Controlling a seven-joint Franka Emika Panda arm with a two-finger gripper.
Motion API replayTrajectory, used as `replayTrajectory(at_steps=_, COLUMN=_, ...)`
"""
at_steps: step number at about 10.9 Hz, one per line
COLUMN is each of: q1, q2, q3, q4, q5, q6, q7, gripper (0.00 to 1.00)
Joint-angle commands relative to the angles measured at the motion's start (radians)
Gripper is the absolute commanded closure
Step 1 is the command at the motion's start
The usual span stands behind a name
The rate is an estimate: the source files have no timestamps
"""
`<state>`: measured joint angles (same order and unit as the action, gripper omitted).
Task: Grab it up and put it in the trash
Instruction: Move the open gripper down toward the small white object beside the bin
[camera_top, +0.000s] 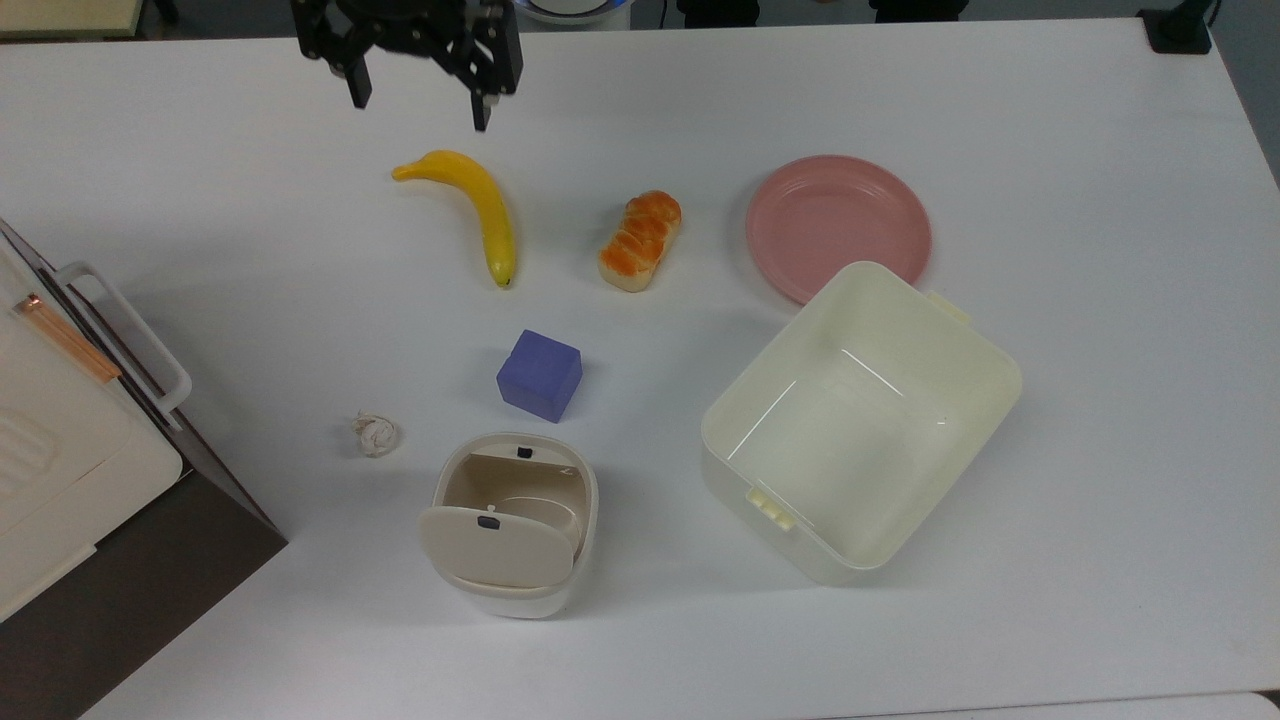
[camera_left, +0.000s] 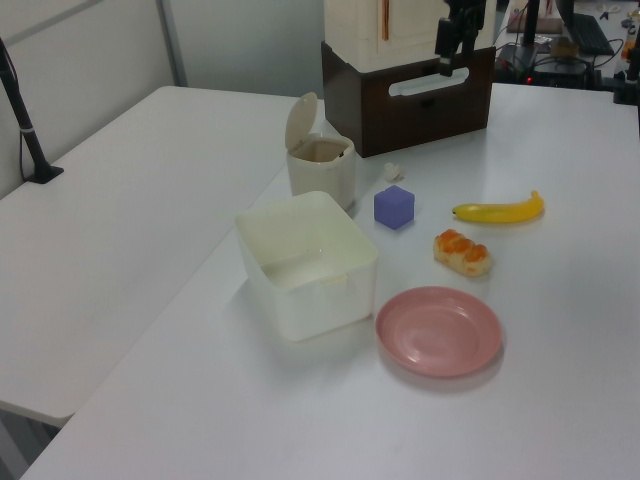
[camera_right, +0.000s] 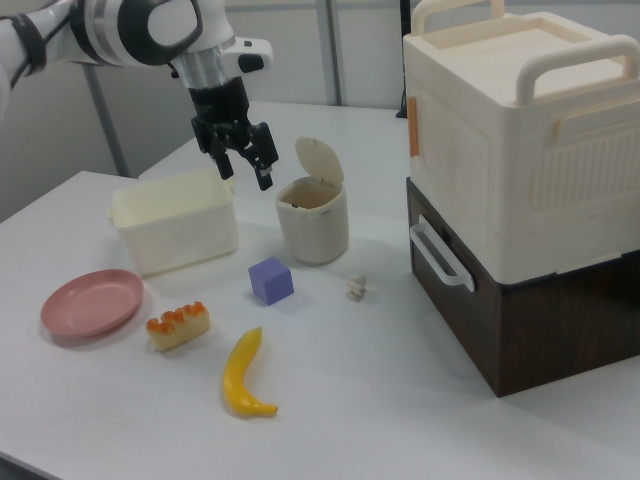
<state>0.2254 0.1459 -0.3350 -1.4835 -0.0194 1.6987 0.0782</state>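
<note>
The crumpled off-white paper wad (camera_top: 376, 434) lies on the white table, to the top view's left of the trash (camera_top: 512, 548). It also shows in the right view (camera_right: 356, 289) and the left view (camera_left: 392, 171). The trash is a cream bin with its swing lid tipped up (camera_right: 318, 160), so the inside shows. My gripper (camera_top: 420, 106) hangs open and empty near the table's far edge, just beyond the banana (camera_top: 482, 208) and far from the wad. In the right view my gripper (camera_right: 247, 176) is in the air above the table.
A purple cube (camera_top: 540, 375) sits just beyond the bin. A bread roll (camera_top: 640, 240), a pink plate (camera_top: 838, 225) and a large pale-yellow tub (camera_top: 1000, 372) lie to the top view's right. A cream box on a dark base (camera_right: 520, 190) stands close to the wad.
</note>
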Motion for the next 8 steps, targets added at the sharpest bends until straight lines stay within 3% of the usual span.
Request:
replayTrajectory(at_steps=1, q1=0.014, q2=0.024, q3=0.011, q4=-0.023, q5=-0.056, q6=0.105, q7=0.154, gripper=0.04)
replayTrajectory(at_steps=3, q1=0.014, q2=0.059, q3=0.011, q4=-0.02, q5=-0.097, q6=0.145, q7=0.204, gripper=0.04)
replayTrajectory(at_steps=6, q1=0.003, q2=0.194, q3=0.011, q4=-0.017, q5=-0.2, q6=0.267, q7=0.278, gripper=0.0)
replayTrajectory(at_steps=8, q1=-0.018, q2=0.269, q3=0.011, q4=-0.017, q5=-0.223, q6=0.341, q7=0.278, gripper=0.0)
